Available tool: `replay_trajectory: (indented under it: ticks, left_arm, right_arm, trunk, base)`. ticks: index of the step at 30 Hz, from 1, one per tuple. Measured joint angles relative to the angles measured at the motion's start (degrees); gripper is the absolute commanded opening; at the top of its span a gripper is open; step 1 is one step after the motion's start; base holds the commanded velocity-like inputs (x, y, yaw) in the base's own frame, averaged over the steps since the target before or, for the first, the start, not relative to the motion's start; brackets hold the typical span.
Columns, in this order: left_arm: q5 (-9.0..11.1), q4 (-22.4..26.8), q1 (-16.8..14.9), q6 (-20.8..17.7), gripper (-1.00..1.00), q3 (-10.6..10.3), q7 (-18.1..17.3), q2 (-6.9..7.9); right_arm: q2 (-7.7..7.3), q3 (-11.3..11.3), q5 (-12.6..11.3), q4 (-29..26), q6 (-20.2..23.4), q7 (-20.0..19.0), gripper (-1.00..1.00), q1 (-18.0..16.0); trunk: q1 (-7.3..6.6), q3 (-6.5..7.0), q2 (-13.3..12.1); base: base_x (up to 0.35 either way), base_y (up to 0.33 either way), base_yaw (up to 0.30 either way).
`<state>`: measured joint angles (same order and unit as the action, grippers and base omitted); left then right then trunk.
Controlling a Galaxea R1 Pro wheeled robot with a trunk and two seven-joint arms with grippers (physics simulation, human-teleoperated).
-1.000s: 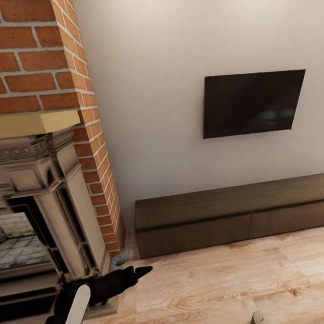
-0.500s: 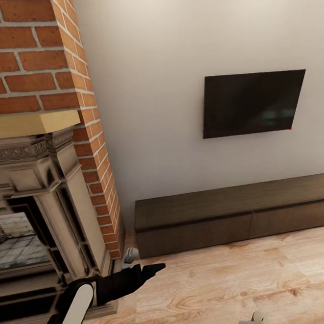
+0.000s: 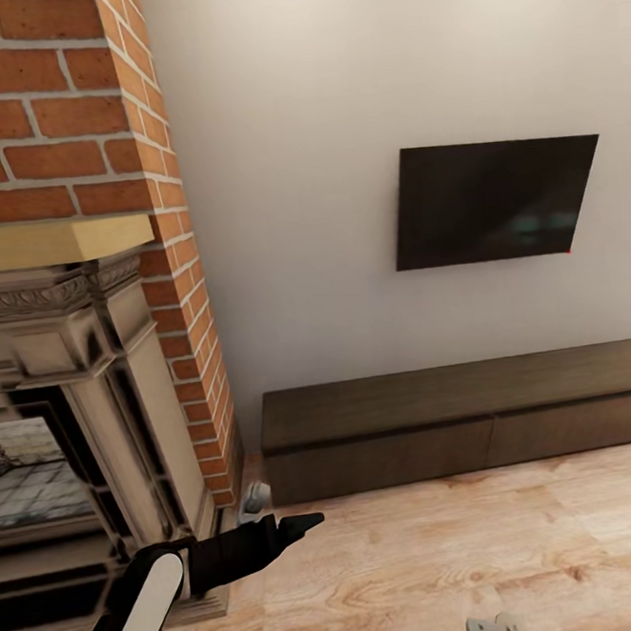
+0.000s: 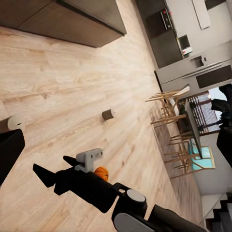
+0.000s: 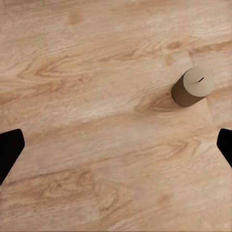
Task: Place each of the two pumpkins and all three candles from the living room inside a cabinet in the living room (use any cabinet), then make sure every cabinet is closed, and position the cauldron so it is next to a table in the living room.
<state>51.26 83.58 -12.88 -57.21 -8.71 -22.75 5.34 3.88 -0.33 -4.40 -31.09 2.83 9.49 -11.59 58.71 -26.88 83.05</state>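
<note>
Cabinet: long low dark-brown wooden TV unit [image 3: 468,417] along the white wall, under the black wall TV [image 3: 492,201]; flat handleless fronts flush, looks shut. Risk: no grip edge, pads may slip when opening.
Fireplace: red-brick chimney w/ carved stone surround [image 3: 91,373], just beside the cabinet's end. Risk: left arm crowded against it, elbow may clip.
Floor: pale wood planks [image 5: 96,96].
Left gripper [image 3: 300,523]: black, low over floor, aimed toward cabinet; open or closed, can't tell.
Right gripper [image 5: 116,145]: black tips at both frame edges, jaws spread wide, empty, hanging over bare floor.
Pumpkin: small orange ribbed one [image 4: 101,173] on floor, partly behind right arm in left wrist view. Risk: arm nudges it, it rolls.
Candle A: short grey-tan cylinder, cream top [image 5: 192,87], upright, off to one side of right jaws. Risk: descent as-is misses or tips it.
Candle B: similar stub [image 4: 108,114], alone on floor.
Left arm's camera mount: grey piece seen against the fireplace–cabinet corner.
</note>
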Motion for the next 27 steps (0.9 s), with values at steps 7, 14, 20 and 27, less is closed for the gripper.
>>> replay_trajectory:
  ticks: [7, 14, 20, 27]
  left_arm:
    - [0.05, 0.25, 0.00, 0.00, 1.00, -0.20, 0.00, -0.01]
    - [0.20, 0.37, 0.00, 0.02, 1.00, -0.30, -0.15, -0.06]
    - [0.57, 0.21, 0.00, 0.09, 1.00, -0.40, -1.08, -0.32]
    - [0.60, 0.11, 0.00, 0.09, 1.00, -0.41, -1.16, -0.36]
  right_arm:
    - [-0.33, -0.06, -11.10, -0.18, -0.73, -7.40, 1.00, 0.00]
    - [-0.48, -0.09, -18.18, -4.31, -2.78, -12.08, 1.00, -1.14]
    - [-0.69, -0.22, -26.90, -8.41, -5.08, -12.99, 1.00, -2.74]
    - [-2.72, -0.09, -43.44, -8.23, -5.51, -16.06, 1.00, -4.51]
  trunk:
    - [0.01, 0.00, 0.00]
    - [0.02, 0.00, 0.00]
    - [0.02, 0.00, 0.00]
    - [0.02, 0.00, 0.00]
  base:
    - [0.049, 0.000, 0.000]
    - [0.003, 0.000, 0.000]
    - [0.000, 0.000, 0.000]
    - [0.000, 0.000, 0.000]
